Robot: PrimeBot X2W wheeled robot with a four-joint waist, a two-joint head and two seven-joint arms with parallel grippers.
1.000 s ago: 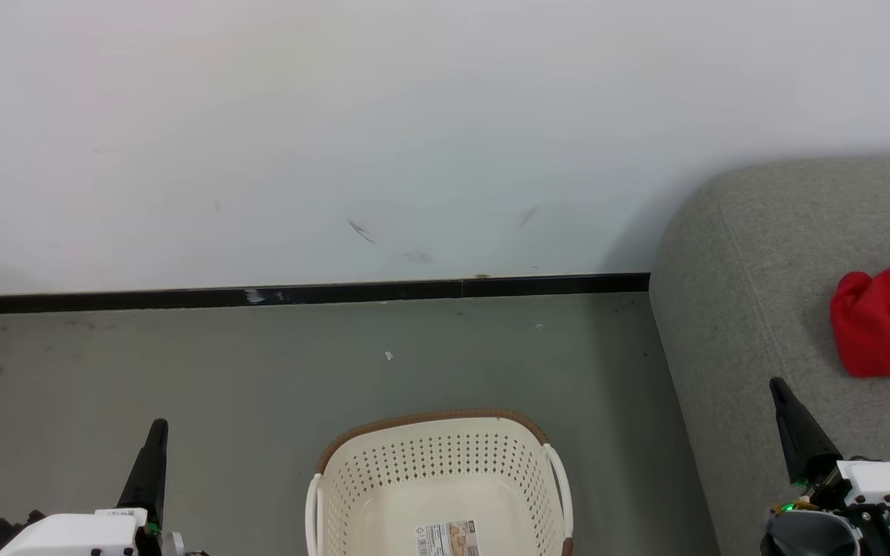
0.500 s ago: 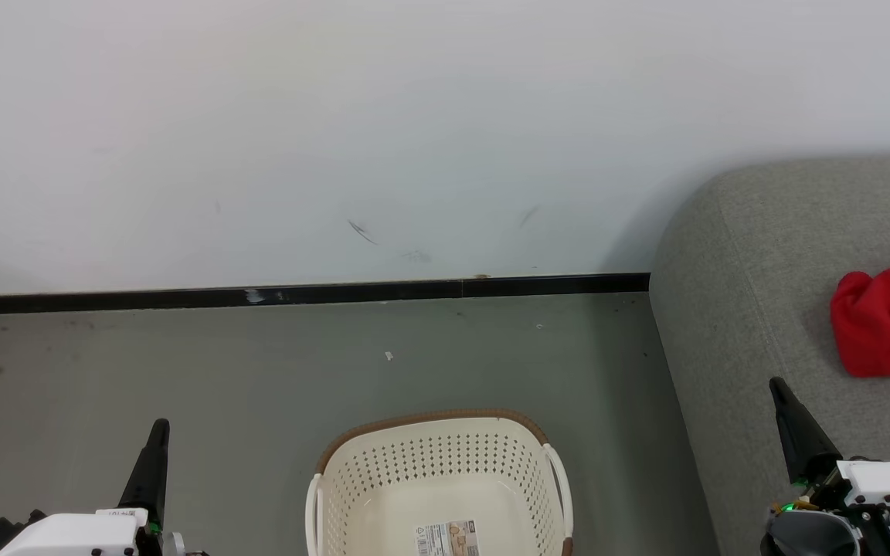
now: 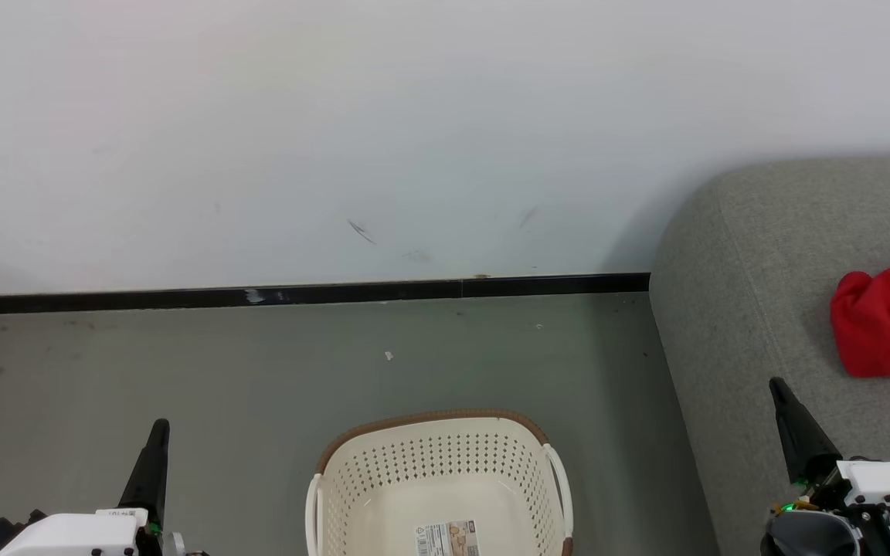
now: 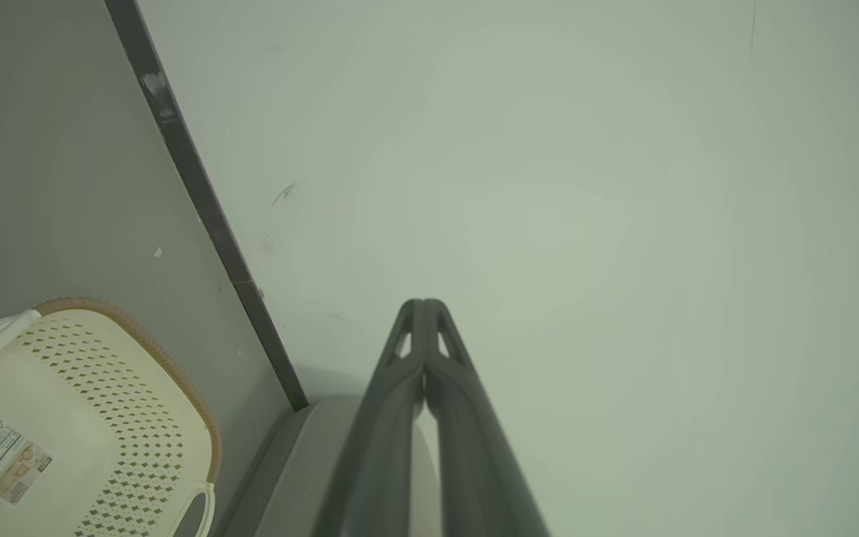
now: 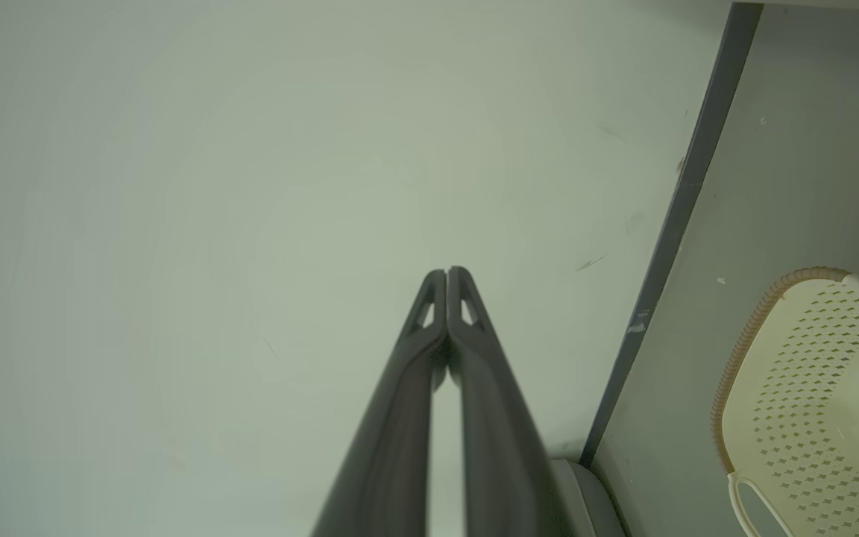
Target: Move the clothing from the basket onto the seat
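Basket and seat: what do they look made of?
The basket looks like moulded cream plastic, smooth with punched holes; its brown rim looks woven, possibly plastic too. The seat looks upholstered in matte grey woven cloth: visible weave, stitched seam.

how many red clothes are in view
1: a crumpled red garment on the grey sofa, at the head view's right edge; more may lie beyond the frame.

The basket (image 3: 433, 462) stands on the grey floor (image 3: 182, 363), and red clothing (image 3: 885, 320) lies on the seat (image 3: 738, 255).
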